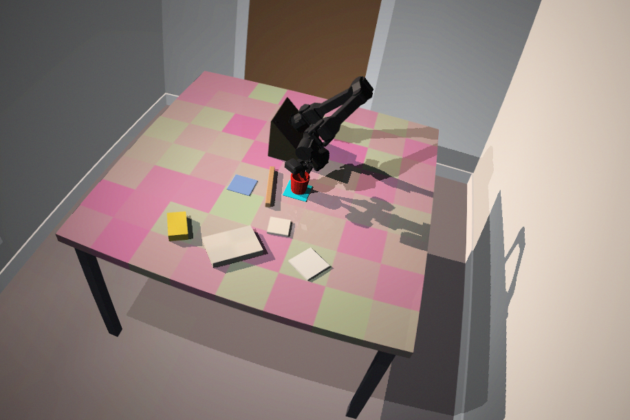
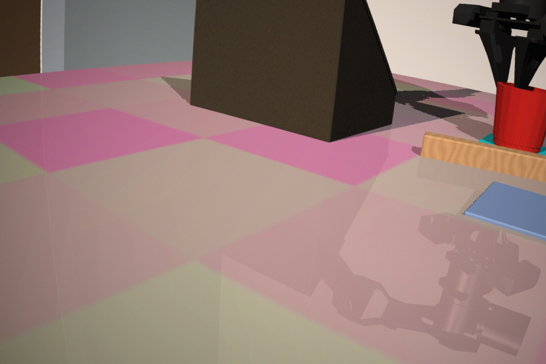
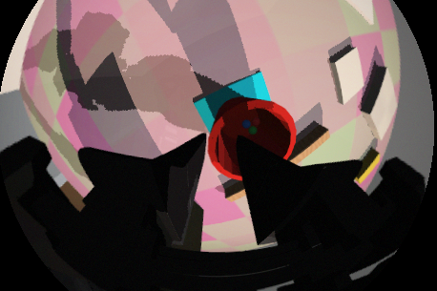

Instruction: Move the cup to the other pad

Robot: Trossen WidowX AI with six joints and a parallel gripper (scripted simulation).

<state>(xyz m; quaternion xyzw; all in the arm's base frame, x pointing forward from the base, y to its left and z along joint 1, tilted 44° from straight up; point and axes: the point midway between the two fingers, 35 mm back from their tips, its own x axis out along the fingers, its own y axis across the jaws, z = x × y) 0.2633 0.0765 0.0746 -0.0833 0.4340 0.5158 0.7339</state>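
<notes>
One cup (image 2: 518, 117) upright on cyan pad (image 1: 296, 193); fingers (image 2: 525, 59) parted astride rim

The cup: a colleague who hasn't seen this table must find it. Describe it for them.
Start at the big dark wedge-shaped block on the checkered table. In front of it, right of the wooden bar, a cyan pad holds the cup. It is the only red, round thing.

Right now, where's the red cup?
In the top view the red cup stands upright on the cyan pad, just right of the wooden bar, near the table's middle, directly under the gripper.
</notes>
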